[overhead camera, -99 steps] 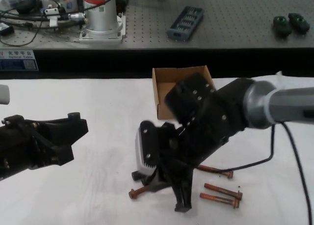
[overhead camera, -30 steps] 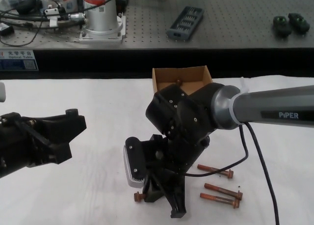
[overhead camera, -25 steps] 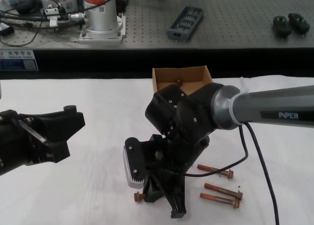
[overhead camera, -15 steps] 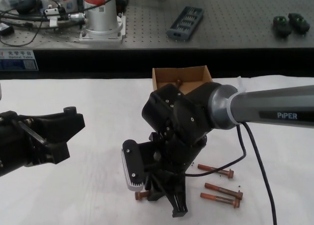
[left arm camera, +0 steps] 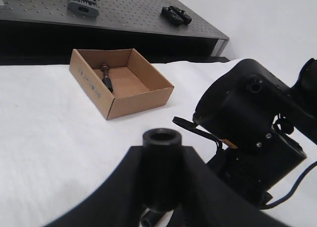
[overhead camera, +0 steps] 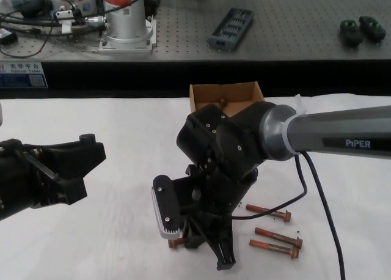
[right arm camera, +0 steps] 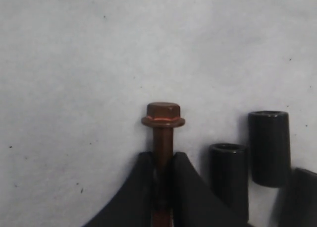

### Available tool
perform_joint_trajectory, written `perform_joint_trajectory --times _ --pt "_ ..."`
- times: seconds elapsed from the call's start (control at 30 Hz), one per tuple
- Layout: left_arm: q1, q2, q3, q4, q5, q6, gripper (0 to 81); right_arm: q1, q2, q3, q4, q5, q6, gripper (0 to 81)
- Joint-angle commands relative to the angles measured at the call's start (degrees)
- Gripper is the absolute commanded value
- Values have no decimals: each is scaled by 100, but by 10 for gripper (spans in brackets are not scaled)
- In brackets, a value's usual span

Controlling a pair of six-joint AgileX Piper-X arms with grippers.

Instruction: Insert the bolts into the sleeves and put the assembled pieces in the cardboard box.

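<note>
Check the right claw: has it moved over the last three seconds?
Yes. The right claw, shut on a bolt, moved down a little; in the high view its wrist still overlaps the cardboard box.

White cloth (overhead camera: 122, 139) in front; perforated grey table (overhead camera: 293, 35) behind, possibly metal.

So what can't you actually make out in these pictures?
High view: the right arm covers most of the bolt and the loose sleeves beside it.
Right wrist view: the right end effector hides the bolt's shank; the frame edge cuts one sleeve, so no count.
Left wrist view: the left end effector hides the held sleeve's lower end.
Cardboard box: the piece inside is too small for detail.
</note>
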Motion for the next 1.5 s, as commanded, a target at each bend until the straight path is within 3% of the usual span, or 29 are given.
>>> perform_joint_trajectory --times 0.0,0.13,0.23,0.43,0.6,0.7,0.8,0.93,1.03,1.17,1.33,1.47 --pt "18 -74 -15 -64 -44 82 110 -100 83 93 223 594 144 43" --pt "18 -74 -15 -67 -44 112 110 -164 -311 93 238 -160 718 43" --pt "18 -74 -15 -67 -44 112 110 -396 -784 93 249 -1162 1222 43" --pt "18 -74 -15 -67 -44 198 110 -1251 -1653 93 231 -2190 1853 43" --pt "-147 44 -2 -67 69 560 110 -2077 -2191 139 209 -4500 2153 43" --pt "-447 322 -2 -123 165 560 110 -2447 -2439 257 -31 -5095 2462 43" --pt "-818 707 -2 -397 125 522 110 -2678 -2716 494 -438 -5146 2790 43" --pt "-1288 1318 -2 -1430 -313 87 110 -2828 -3213 953 -1200 -5716 3418 43" --pt "-1597 1748 -2 -2192 -487 -256 110 -2846 -3626 1476 -2090 -5715 4268 43" --pt "-1937 2240 -2 -2719 -559 -822 110 -2846 -4001 2363 -3801 -5037 5803 43" --pt "-2401 2538 -32 -2819 -733 -865 110 -2846 -4169 3575 -7079 -4212 8293 43" --pt "-2679 2546 -137 -2819 -726 -865 110 -2846 -4138 4336 -8733 -3629 9529 43"
